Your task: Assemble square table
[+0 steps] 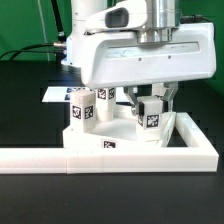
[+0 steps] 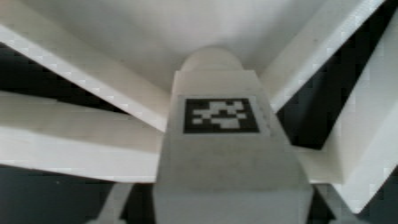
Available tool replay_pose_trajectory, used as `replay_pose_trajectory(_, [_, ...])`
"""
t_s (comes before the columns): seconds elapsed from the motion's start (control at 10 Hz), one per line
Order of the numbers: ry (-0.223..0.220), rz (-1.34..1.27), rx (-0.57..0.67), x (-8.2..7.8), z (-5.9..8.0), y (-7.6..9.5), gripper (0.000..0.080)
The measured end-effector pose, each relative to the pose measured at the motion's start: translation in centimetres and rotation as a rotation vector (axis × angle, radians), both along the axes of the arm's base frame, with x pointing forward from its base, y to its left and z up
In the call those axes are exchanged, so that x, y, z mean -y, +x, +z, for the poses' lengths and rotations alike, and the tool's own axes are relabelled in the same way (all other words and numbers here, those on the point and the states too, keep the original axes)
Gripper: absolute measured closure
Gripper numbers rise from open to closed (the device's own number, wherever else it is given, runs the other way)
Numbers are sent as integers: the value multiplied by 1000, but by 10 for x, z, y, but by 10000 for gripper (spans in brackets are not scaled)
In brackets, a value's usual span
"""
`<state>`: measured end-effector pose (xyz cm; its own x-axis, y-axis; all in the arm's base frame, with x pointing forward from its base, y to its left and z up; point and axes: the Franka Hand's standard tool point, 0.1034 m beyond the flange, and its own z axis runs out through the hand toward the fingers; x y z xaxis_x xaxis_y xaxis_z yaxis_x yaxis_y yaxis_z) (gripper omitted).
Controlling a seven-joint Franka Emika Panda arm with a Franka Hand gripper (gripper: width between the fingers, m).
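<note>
The white square tabletop (image 1: pixel 122 136) lies against the rail, with a small tag on its front rim. Two white block legs (image 1: pixel 82 106) with tags stand on its far left part in the exterior view. My gripper (image 1: pixel 151 100) is shut on a third tagged leg (image 1: pixel 151 119), which it holds upright at the tabletop's right part. I cannot tell whether that leg touches the tabletop. In the wrist view this leg (image 2: pixel 221 150) fills the middle with its tag facing the camera, between my gripper's (image 2: pixel 228 205) fingers. White surfaces of the tabletop (image 2: pixel 125 40) lie beyond it.
The long white L-shaped rail (image 1: pixel 120 158) runs along the front and up the exterior view's right side. The marker board (image 1: pixel 58 94) lies flat behind the tabletop on the left. The table is black. The arm's white body hangs over the scene.
</note>
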<state>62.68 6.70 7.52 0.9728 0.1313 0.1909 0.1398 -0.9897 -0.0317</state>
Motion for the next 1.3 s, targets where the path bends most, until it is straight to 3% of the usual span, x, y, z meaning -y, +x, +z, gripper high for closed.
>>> replay_pose_trajectory(1.0, [176,-915,-94,-13,-1,-4,508])
replay_pose_trajectory(1.2, [180,-956,-96,-17,0,-4,507])
replay_pose_trajectory(1.3, [174,-928,-96,-18,-1,-5,445])
